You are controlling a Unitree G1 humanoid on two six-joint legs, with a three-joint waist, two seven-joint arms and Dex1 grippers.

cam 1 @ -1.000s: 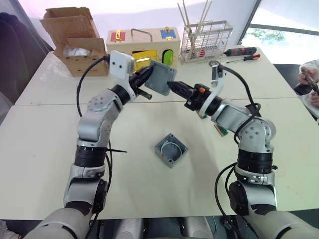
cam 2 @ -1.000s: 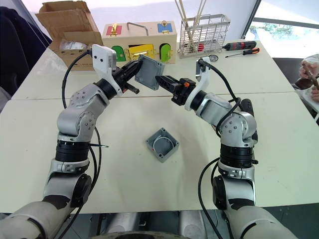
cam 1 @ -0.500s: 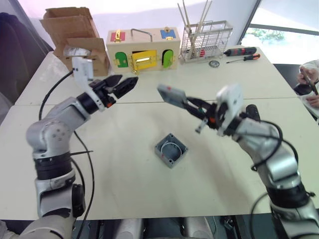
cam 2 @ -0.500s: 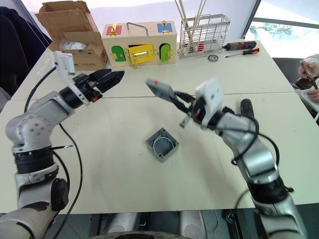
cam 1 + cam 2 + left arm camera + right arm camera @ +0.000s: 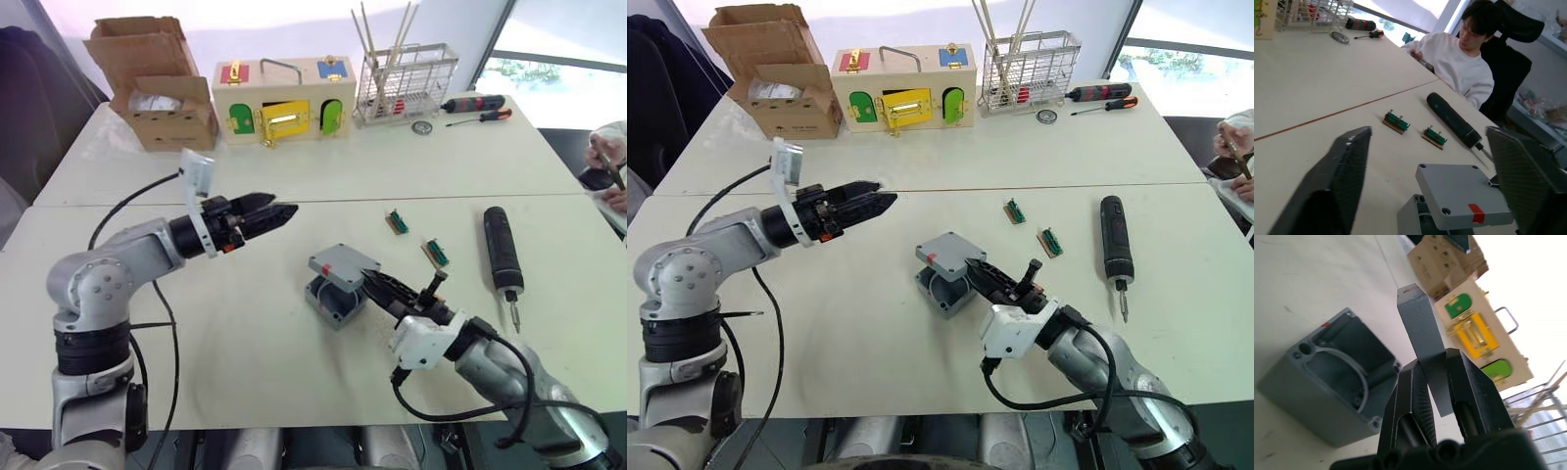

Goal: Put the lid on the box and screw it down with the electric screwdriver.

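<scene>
Lid [image 5: 339, 264] is being pinched by its edge in the right gripper [image 5: 1431, 363], just above the open box [image 5: 1332, 373].
Left gripper [image 5: 1425, 147] is closing and empty; electric screwdriver [image 5: 501, 257] is lying at three o'clock of the box.

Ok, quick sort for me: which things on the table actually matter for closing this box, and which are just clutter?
Job in hand:
- lid, pinched in the right gripper, over the box
- box, open
- electric screwdriver, lying on the table

Lying about:
- two small green terminal blocks
- hand screwdrivers
- wire rack
- wooden box with coloured doors
- cardboard box
</scene>
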